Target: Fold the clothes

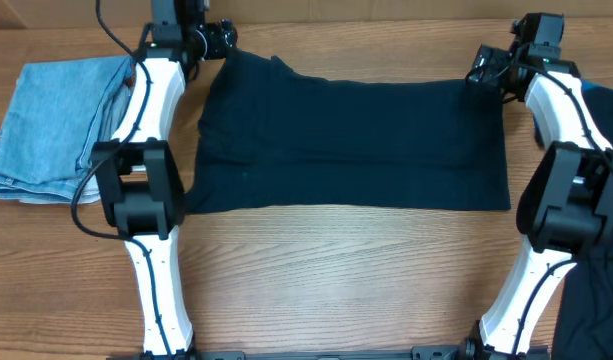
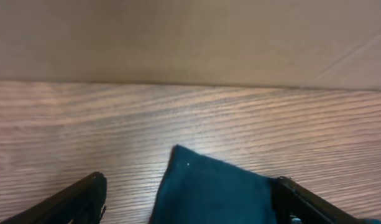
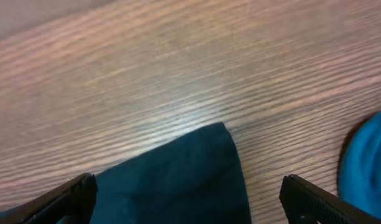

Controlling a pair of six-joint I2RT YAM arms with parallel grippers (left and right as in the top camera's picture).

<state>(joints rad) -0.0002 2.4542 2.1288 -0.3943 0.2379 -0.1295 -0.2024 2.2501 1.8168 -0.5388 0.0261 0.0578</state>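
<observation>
Light wood-grain table (image 1: 336, 270), plain tan backdrop (image 2: 178, 37) along its far edge

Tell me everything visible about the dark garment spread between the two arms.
The dark blue garment is soft-looking cloth, laid flat as a wide rectangle on the wooden table, slightly rumpled at its left end. Its far corners lie below the open fingers of the left gripper and right gripper; neither is closed on it.

Dark garment (image 1: 351, 145) lies spread flat, folded denim (image 1: 51, 125) beside it
</observation>
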